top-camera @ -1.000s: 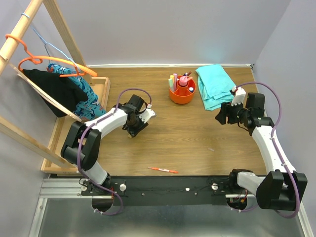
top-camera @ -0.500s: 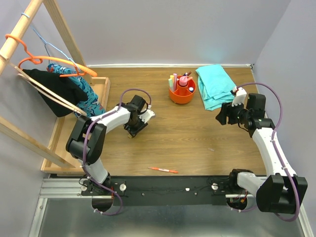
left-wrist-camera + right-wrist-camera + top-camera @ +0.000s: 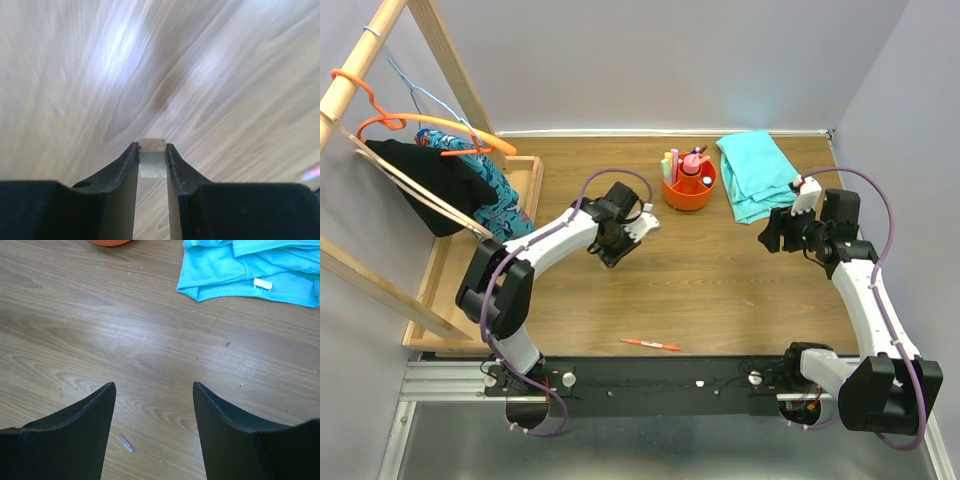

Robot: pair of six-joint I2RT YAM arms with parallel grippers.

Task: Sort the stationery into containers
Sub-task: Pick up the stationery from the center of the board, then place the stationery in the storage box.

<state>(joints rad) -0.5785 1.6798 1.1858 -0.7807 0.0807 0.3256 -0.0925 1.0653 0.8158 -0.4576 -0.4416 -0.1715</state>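
Observation:
A small tan eraser [image 3: 152,156] is pinched between the tips of my left gripper [image 3: 152,148], which is shut on it above the wooden table. In the top view the left gripper [image 3: 618,243] hovers left of and a little nearer than the round orange container [image 3: 688,191], which holds highlighters, a pink glue bottle and other stationery. A red pen [image 3: 651,344] lies near the table's front edge. My right gripper [image 3: 775,232] stands open over bare wood, nothing between its fingers [image 3: 75,430].
A teal cloth [image 3: 755,175] lies at the back right, just behind the right gripper. A wooden tray and rack with hangers and dark clothes [image 3: 445,180] fill the left side. A tiny clear scrap [image 3: 125,444] lies under the right gripper.
My left gripper has closed on the eraser and carried it up and to the right, toward the orange container. The right arm has hardly moved.

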